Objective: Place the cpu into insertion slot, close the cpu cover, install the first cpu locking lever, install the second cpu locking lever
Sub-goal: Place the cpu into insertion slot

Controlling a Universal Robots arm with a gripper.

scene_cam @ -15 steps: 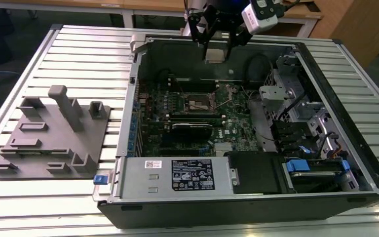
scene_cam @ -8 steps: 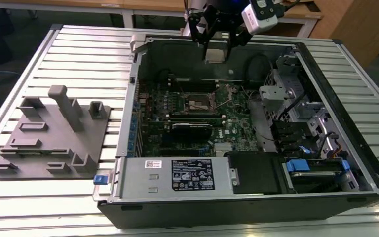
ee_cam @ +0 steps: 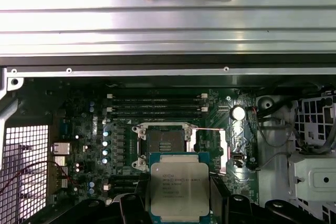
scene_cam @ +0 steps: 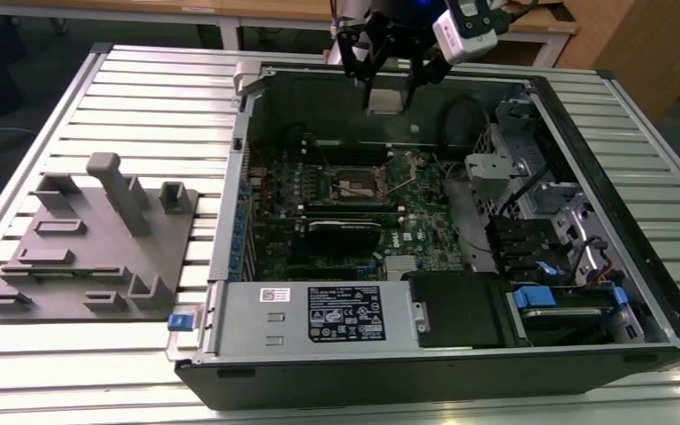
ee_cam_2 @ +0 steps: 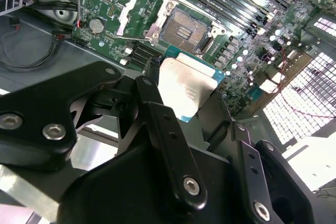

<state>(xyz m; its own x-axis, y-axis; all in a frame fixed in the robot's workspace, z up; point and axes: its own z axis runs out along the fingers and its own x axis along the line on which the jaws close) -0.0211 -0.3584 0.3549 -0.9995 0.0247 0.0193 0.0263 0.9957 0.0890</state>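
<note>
Fingers of your gripper press on opposite edges of the cpu and hold it flat, its metal top facing both wrist views. In the exterior view you see the chip above the open computer case, near the wall farthest from the camera and well apart from the insertion slot. That slot lies bare on the green motherboard; the cpu cover stands raised beside it
</note>
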